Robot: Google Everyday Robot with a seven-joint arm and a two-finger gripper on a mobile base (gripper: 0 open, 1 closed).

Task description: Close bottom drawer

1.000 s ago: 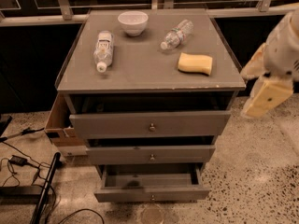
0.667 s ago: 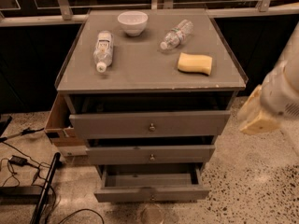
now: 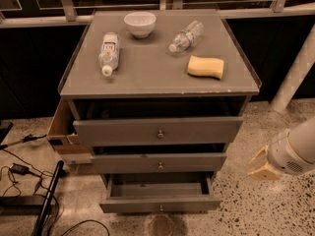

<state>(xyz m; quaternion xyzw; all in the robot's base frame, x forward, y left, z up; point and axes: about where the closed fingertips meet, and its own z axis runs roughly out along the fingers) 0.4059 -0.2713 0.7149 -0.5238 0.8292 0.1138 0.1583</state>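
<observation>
- Grey wooden three-drawer cabinet (image 3: pixel 236 90) stands centre frame on a speckled terrazzo floor (image 3: pixel 256 215); all three drawers are pulled out to some degree.
- Bottom drawer (image 3: pixel 160 203), the grey wooden one with the narrowest, shallowest front and a small round metal knob (image 3: pixel 161 208) at its centre, sits lowest, just above the floor. It is open and sticks out further than the two above, with its inside visible from the top.
- Mid-width grey drawer (image 3: pixel 160 162) directly above it is partly out; the widest, tallest-fronted grey drawer (image 3: pixel 158 130) at the top is also partly out.
- Tan two-finger gripper (image 3: pixel 260 167) on the white arm (image 3: pixel 295 151) hangs at the right edge of the frame, to the right of the cabinet at about the height of the middle and bottom drawers. It is apart from all three and touches nothing visible.
- Gripper state: can't tell from this view.
- On the cabinet top: small white round bowl (image 3: pixel 140 23) at the rear; clear plastic bottle with a white label (image 3: pixel 109 53) lying on its side at the left; second clear, crumpled plastic bottle (image 3: pixel 186 36) lying at rear right; yellow rectangular sponge (image 3: pixel 205 67) front right.
- Brown cardboard box (image 3: pixel 60 127) is against the cabinet's left side.
- Black cables (image 3: pixel 19 171) run across the floor at the left.
- White slanted post (image 3: pixel 295 73) is behind the arm at the right.
</observation>
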